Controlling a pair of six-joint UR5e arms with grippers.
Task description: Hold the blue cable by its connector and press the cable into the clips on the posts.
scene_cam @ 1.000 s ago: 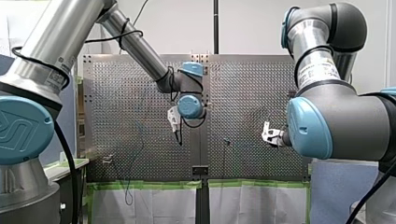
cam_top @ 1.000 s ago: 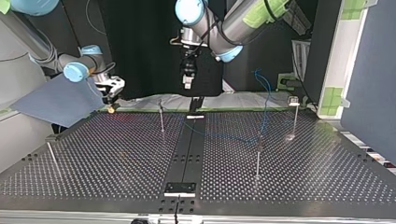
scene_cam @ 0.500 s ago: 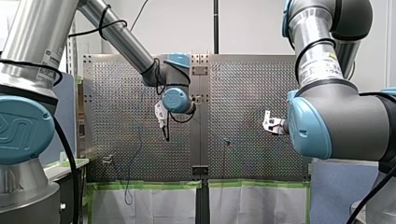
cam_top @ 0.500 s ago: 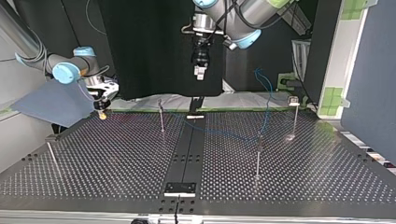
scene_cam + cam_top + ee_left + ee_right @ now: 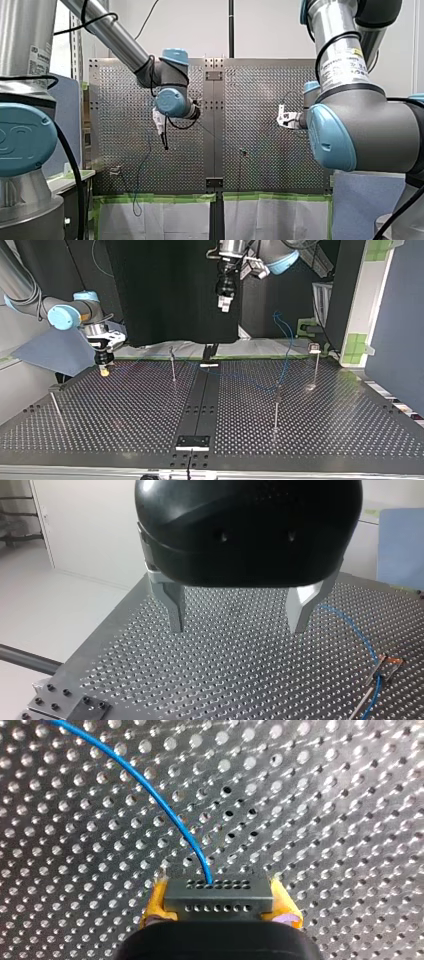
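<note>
— Both grippers have shifted. My left gripper (image 5: 225,304) has climbed and slid toward the top view's right. My right gripper (image 5: 104,371) has moved farther out over the table (image 5: 150,430) at that view's left.

— What are the fingers doing?

— On the left, the metal fingers (image 5: 172,605) stand spread wide above the perforated surface, holding nothing. On the right, the yellow pads (image 5: 155,902) pinch the grey connector (image 5: 219,897), and the blue cable (image 5: 150,790) leaves its holed face ahead of the fingers.

— And the rest of the cable?

— Hard to follow. In the top view it arcs up beside the far post (image 5: 315,367) at the right, then fades to a faint line across the table. The left wrist view shows it passing a clip (image 5: 386,661) beside the gripper, too small to judge whether it sits inside. In the front view my right arm (image 5: 360,125) covers most of its own gripper.
</note>
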